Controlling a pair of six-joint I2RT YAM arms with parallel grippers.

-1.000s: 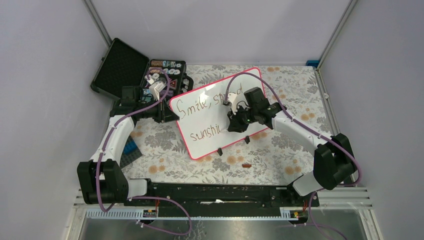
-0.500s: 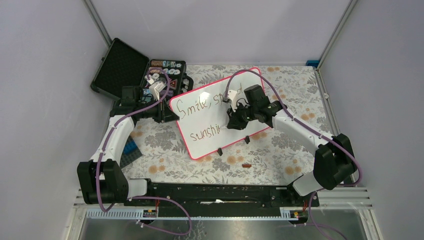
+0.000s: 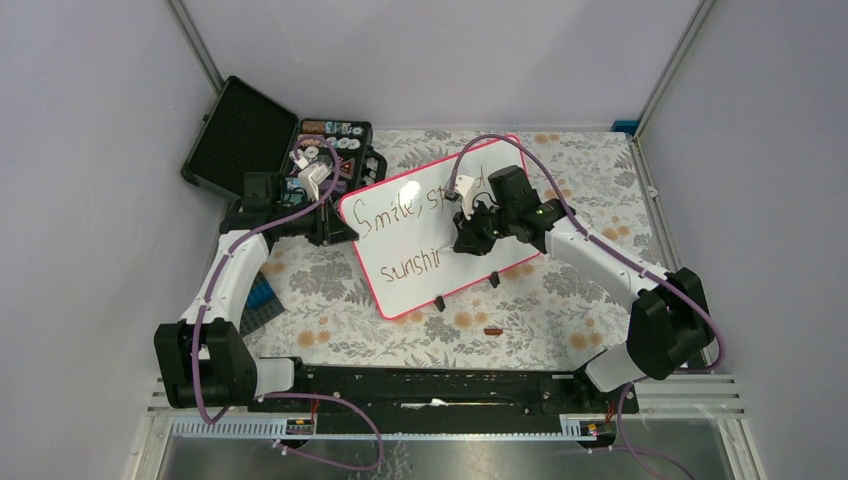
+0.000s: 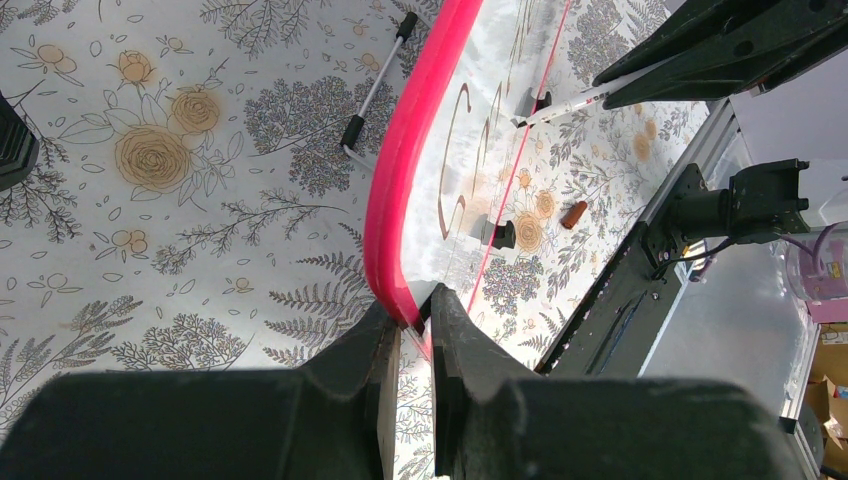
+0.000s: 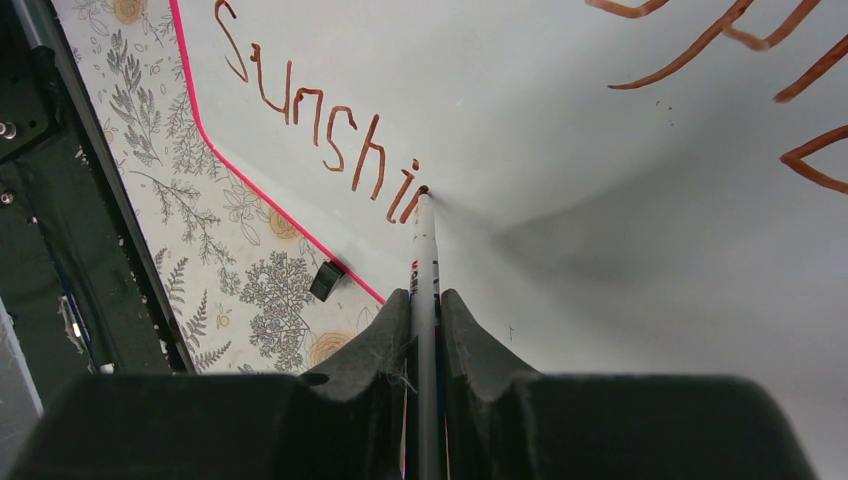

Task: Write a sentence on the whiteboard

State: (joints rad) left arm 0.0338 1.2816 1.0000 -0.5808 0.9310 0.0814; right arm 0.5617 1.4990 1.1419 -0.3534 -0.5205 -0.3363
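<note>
The whiteboard with a pink-red rim lies tilted on the floral table. Its rim also shows in the left wrist view. The sentence reads "Smile, spr..." above "sunshi", partly hidden by the right arm; the lower line shows in the right wrist view. My left gripper is shut on the board's left corner rim. My right gripper is shut on a white marker, whose tip touches the board at the top of a new stroke after "sunshi".
An open black case with small parts stands at the back left. A small brown cap lies near the board's front edge. Two black clip feet stick out from the board. A blue object lies by the left arm.
My right gripper has shifted slightly up and left with the marker along the lower line. The left arm and the board have not moved.
</note>
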